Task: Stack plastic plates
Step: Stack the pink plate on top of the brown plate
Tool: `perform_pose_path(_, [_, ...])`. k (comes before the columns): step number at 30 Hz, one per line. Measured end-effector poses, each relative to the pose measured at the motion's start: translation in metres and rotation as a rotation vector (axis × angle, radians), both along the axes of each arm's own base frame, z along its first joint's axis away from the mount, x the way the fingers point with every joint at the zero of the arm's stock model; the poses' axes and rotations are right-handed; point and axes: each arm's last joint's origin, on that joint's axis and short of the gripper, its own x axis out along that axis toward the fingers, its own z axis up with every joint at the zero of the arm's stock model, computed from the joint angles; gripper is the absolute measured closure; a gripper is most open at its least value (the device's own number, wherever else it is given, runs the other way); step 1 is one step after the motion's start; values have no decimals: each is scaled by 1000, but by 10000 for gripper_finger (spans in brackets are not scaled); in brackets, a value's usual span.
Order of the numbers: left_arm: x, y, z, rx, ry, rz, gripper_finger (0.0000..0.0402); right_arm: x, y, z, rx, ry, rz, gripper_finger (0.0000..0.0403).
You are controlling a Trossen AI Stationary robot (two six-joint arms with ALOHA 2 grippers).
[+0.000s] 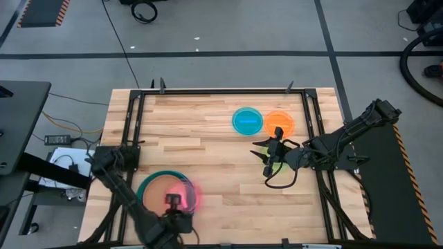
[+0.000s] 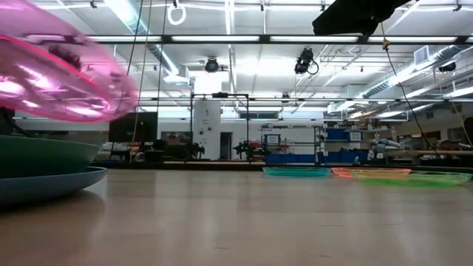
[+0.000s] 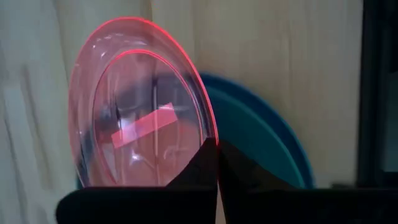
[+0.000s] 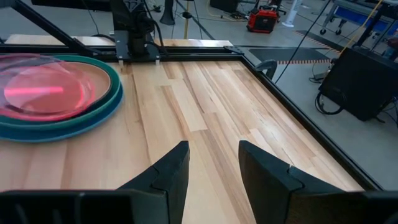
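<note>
A pink translucent plate (image 2: 63,77) hangs tilted in the air over a stack near the table's near-left corner. That stack (image 1: 154,188) has a blue plate (image 2: 52,185) at the bottom, dark teal (image 2: 44,155) above it and a tan-brown one (image 1: 156,192) inside. My left gripper (image 3: 216,163) is shut on the pink plate (image 3: 137,106). Cyan (image 1: 247,121) and orange (image 1: 279,123) plates lie flat on the far right of the table. A green plate (image 2: 414,177) lies just nearer, under my right gripper (image 1: 270,158), which is open (image 4: 214,168) and touches nothing. My left gripper pinches the pink plate's rim (image 3: 212,140) between its two fingers, at the edge nearest the wrist. It reaches in from the table's left edge. The plate is lifted clear of the stack and tilted, its far side higher in the low view.
A black metal frame (image 1: 208,91) borders the tabletop. Bare wood lies between the stack on the left and the three small plates on the right. The right arm (image 1: 346,135) reaches in from the table's right edge.
</note>
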Motion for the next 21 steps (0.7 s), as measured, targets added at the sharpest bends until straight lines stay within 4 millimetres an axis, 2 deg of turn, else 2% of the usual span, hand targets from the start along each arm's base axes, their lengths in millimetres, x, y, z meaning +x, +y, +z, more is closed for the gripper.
perform_pose_path(7, [-37,-17,2,1,33,153,395,3,-6,2,-24,-9,-17,253])
perform_pose_path(13, [-50,-23,1,-11,19,234,394,9,-16,6,-42,-25,-10,253])
perform_pose_path(21, [-56,-11,-29,82,45,307,393,15,-28,8,-26,-32,38,253])
